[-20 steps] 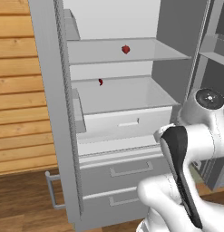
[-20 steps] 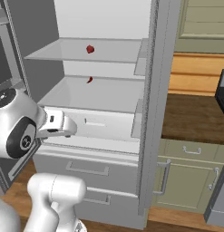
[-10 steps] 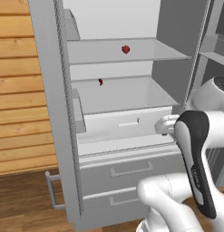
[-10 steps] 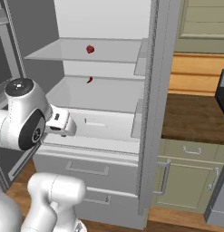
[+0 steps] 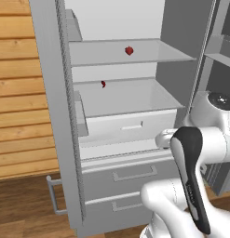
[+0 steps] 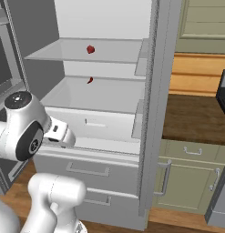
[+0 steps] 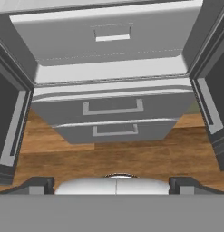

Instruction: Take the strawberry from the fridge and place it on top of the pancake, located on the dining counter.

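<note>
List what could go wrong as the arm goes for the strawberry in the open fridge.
1. Two small red things sit inside: one on the upper shelf, one at the back of the lower shelf. The arm could pick the wrong one.
2. The open claw faces the bottom drawers, well below both; the rising arm could clip the shelf edge.
3. The strawberry is small and might slip the wide jaws.

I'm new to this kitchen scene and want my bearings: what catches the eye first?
The open fridge stands out, its white interior bare but for a red strawberry on the upper shelf and a smaller red thing on the shelf below. The white arm rises before the two bottom drawers, its gripper open and empty.
</note>
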